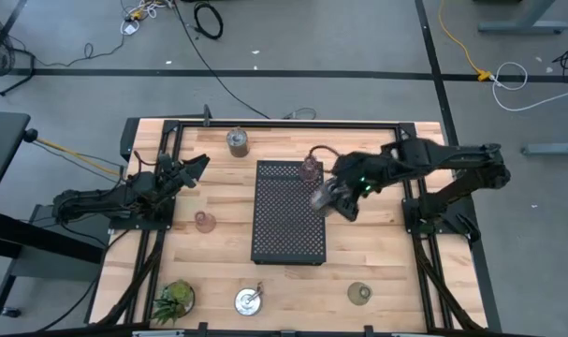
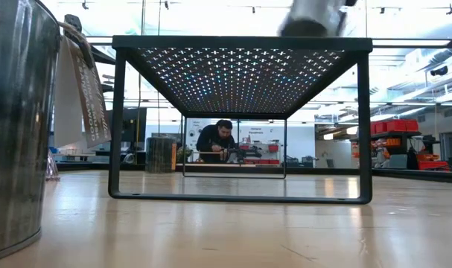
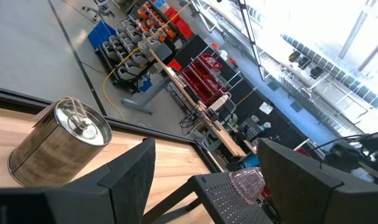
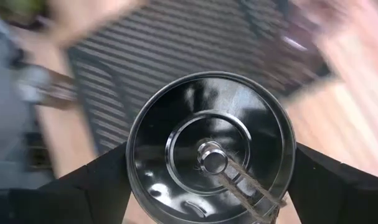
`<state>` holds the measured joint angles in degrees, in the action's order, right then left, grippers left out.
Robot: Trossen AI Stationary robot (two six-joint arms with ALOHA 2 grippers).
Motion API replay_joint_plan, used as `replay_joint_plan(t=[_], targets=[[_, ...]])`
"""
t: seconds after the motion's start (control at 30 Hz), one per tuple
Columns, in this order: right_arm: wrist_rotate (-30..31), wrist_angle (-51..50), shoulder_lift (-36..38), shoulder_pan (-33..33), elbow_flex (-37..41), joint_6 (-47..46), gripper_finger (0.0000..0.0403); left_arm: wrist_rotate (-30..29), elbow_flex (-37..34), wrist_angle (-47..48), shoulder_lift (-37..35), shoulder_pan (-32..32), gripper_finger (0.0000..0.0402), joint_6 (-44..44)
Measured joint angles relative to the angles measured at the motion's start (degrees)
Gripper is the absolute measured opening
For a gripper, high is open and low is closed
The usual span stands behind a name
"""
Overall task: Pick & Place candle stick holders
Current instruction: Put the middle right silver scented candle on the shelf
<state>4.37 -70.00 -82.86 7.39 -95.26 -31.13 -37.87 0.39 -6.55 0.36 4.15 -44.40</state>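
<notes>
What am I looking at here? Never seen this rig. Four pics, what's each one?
Two robot arms at a wooden table. One picture looks down from overhead, one sits at table level, and one rides on each wrist. The right gripper holds a metal holder over the black tray, which already has a pink holder on it. The left gripper waits open at the left edge. On the table: two more metal holders, a pink one, a green one and a plant.

I see a black tray [image 1: 288, 220] dotted with fine perforations on the pale wood-grain worktop [image 1: 377, 253], with silvery metal holders [image 1: 238, 141], translucent pink glass ones [image 1: 205, 221], an olive-green glass one [image 1: 359, 293] and a spiky green plant [image 1: 174, 300] around it.
</notes>
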Motion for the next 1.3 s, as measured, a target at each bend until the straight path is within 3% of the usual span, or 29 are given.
replay_joint_plan(t=[0.37, 0.6, 0.77, 0.87, 1.3], targets=[[-0.98, 16.12, -8.8, 0.39, -0.51, 3.86, 0.034, 0.0, 0.0, -0.01, 0.0, 0.01, 0.0287, -1.49], [2.59, 15.88, -15.99, -1.45, -10.06, 7.85, 0.034, 0.0, 0.01, 0.13, 0.0, 0.01, 0.0287, -1.44], [2.0, 13.35, -20.78, -3.53, -15.78, 10.76, 0.034, -0.02, 0.0, 0.55, 0.0, 0.02, 0.0287, -1.42], [2.83, 9.3, -22.05, -5.07, -16.63, 10.87, 0.034, -0.01, 0.02, 0.55, 0.0, 0.01, 0.0287, -1.4], [2.89, 11.32, -22.07, -10.72, -16.84, 12.98, 0.034, -0.02, 0.01, 0.99, 0.0, 0.02, 0.0287, -1.27]])
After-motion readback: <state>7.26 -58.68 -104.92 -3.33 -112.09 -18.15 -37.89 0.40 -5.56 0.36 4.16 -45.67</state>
